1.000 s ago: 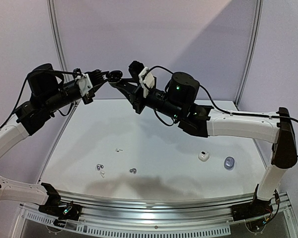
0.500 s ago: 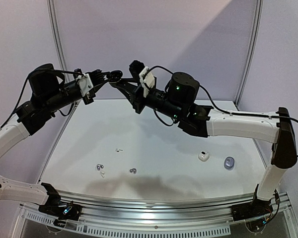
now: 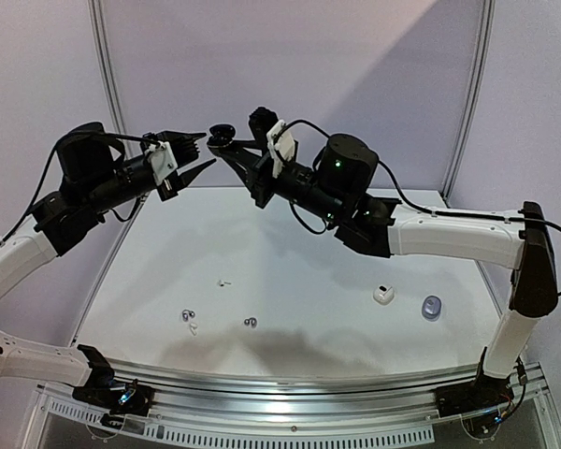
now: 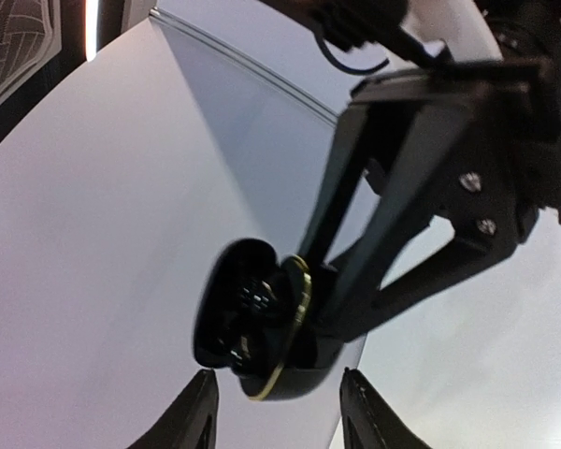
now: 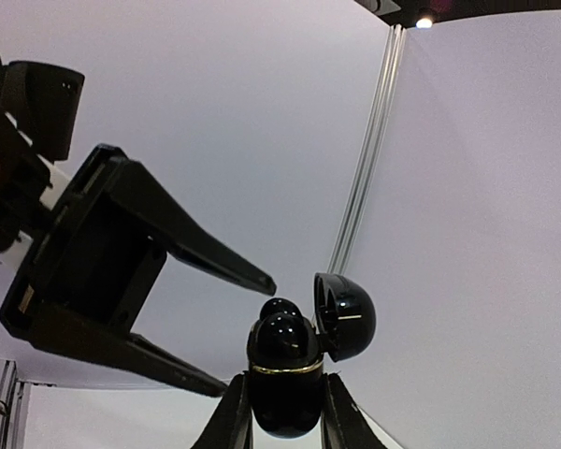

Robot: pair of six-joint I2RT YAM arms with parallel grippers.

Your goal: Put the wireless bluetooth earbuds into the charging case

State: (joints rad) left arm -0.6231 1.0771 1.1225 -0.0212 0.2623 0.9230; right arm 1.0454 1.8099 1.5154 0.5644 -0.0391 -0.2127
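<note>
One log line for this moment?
right gripper: shut on black charging case, raised | lid: open | black earbuds: inside | left gripper: open, near case

White arm links, black joints, looping black cables.

Glossy black plastic charging case, shiny gold band, matt black left pincer, smooth white table
</note>
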